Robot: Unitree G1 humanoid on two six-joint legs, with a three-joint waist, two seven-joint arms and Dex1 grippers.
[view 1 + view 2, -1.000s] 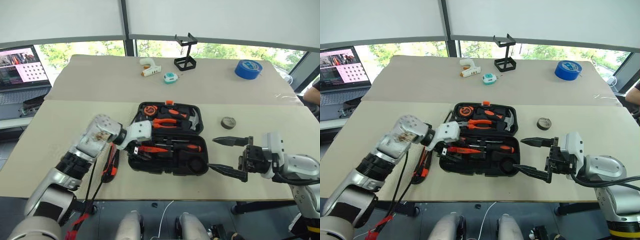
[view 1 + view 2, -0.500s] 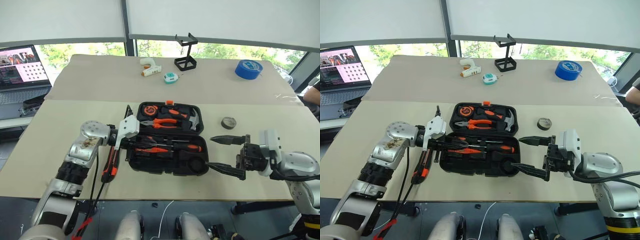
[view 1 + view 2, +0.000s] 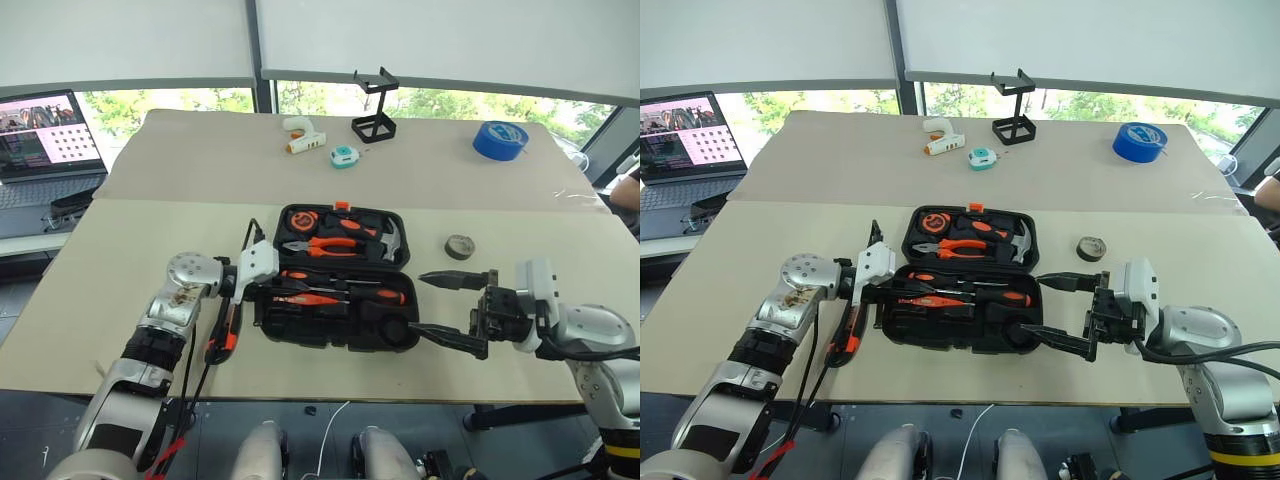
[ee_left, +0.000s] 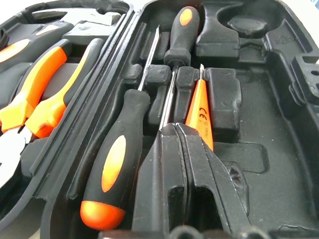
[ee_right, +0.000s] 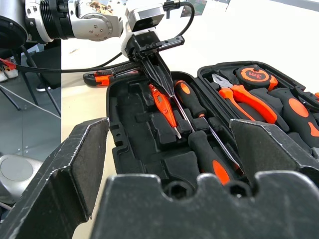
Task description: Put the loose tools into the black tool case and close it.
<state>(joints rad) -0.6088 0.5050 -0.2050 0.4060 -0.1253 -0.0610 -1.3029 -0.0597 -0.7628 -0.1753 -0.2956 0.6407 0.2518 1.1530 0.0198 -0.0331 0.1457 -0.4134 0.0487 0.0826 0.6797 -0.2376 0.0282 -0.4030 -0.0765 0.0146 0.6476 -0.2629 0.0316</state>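
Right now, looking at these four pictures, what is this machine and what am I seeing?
It is a humanoid robot at a table. Two pictures come from cameras in its head, two from its wrists. Each arm ends in a two-fingered tool. The left tool is shut, its tips inside the open black tool case over a slim orange tester screwdriver; whether it pinches it is unclear. The right tool hangs open beside the case. A utility knife and small grey tape roll lie loose outside.

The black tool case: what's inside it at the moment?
The black tool case lies open: pliers, hammer, two screwdrivers, a slim orange tester. The shut left gripper covers the tester's handle end.
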